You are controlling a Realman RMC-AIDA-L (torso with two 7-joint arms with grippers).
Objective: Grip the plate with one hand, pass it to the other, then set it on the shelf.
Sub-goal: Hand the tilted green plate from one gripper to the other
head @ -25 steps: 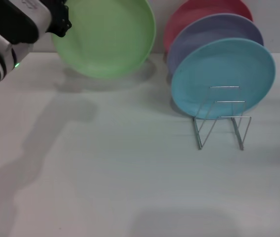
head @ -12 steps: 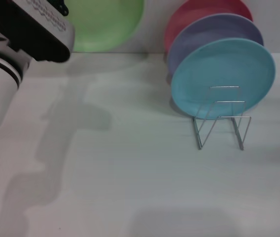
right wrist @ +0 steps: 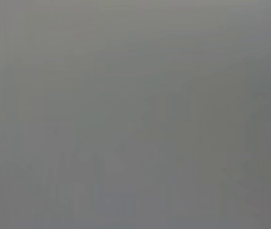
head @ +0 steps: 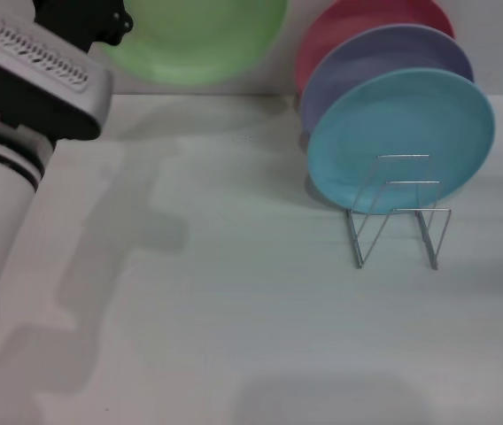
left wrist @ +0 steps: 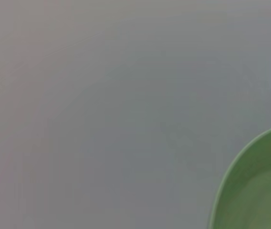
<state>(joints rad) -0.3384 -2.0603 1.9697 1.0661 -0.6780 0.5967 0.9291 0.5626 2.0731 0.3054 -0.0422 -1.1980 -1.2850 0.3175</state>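
My left gripper (head: 110, 22) pinches the green plate (head: 194, 40), jaws on its rim, lifted above the surface (head: 234, 310). Rack (head: 398, 212) holds three plates. Right gripper unseen.

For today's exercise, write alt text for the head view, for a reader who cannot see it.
The left tool holds a light green plate aloft at the top left, above a white table. At the right, a turquoise plate, a lavender plate and a red plate stand in a wire rack; its front loops are empty.
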